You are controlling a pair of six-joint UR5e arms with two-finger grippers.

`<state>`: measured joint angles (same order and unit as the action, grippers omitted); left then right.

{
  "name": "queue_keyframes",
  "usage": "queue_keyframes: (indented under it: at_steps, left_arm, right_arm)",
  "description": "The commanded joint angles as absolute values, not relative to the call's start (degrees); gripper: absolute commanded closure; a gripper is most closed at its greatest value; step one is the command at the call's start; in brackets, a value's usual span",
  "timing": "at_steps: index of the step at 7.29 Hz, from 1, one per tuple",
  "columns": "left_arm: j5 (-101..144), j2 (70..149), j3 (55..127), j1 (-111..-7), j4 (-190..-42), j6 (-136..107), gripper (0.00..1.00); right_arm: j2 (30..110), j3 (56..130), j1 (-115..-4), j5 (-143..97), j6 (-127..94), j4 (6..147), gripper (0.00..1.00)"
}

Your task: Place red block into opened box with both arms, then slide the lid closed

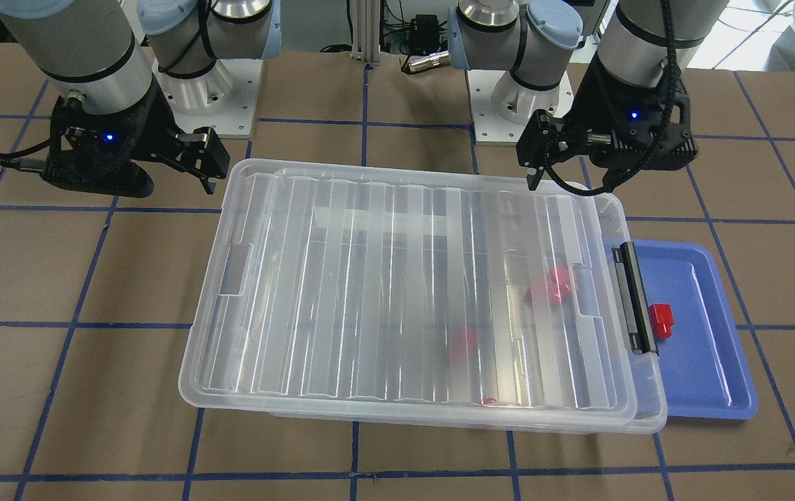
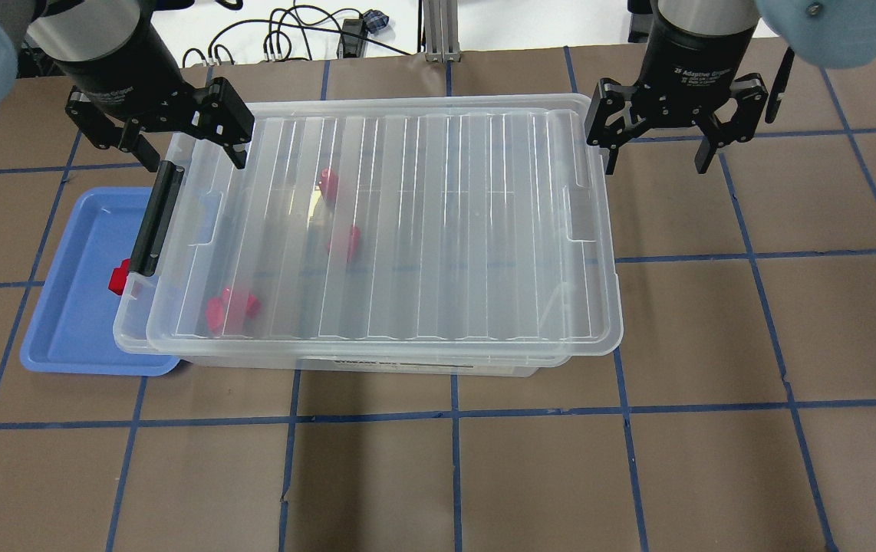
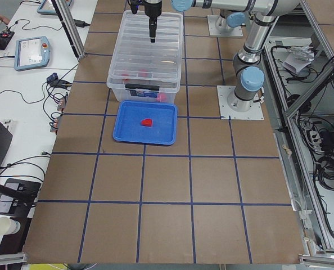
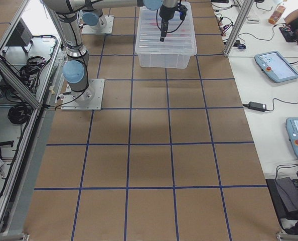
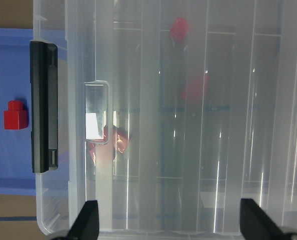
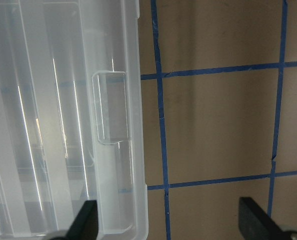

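Box (image 2: 127, 337) lies latch end beside the blue tray (image 2: 74, 307); lid (image 2: 423, 230) rests on top, offset toward the right arm's end, leaving bare rim by the latch, so closing looks nearly done; left gripper (image 2: 196, 162) and right gripper (image 2: 657, 161) hover at the far corners, fingers apart, empty, probably placed for pushing; red blocks (image 2: 232, 310) sit inside under the lid; one red block (image 1: 663, 321) is in the tray.

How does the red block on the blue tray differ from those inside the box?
The lone red block lies uncovered, sharply visible, on the blue tray; the boxed red blocks look blurred beneath the lid. The lone red block is single; the boxed red blocks are several, scattered in the box. Both are bright red.
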<state>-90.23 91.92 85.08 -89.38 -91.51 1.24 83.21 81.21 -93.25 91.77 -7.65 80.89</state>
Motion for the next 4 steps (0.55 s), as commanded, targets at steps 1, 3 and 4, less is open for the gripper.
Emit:
queue_keyframes:
  at_steps: [1, 3, 4]
  left_arm:
    - [-90.26, 92.02, 85.08, -89.38, -91.41, 1.32, 0.0]
    - [-90.26, 92.02, 84.99, -89.38, -91.41, 1.32, 0.0]
    - [-90.26, 92.11, 85.08, -89.38, -91.41, 1.32, 0.0]
  right_arm:
    - [83.41, 81.21, -93.25, 91.67, -7.65, 80.95, 0.0]
    - [83.23, 81.3, -92.99, 91.49, -7.39, 81.12, 0.0]
    - [82.97, 81.47, -92.9, 91.67, -7.38, 84.26, 0.0]
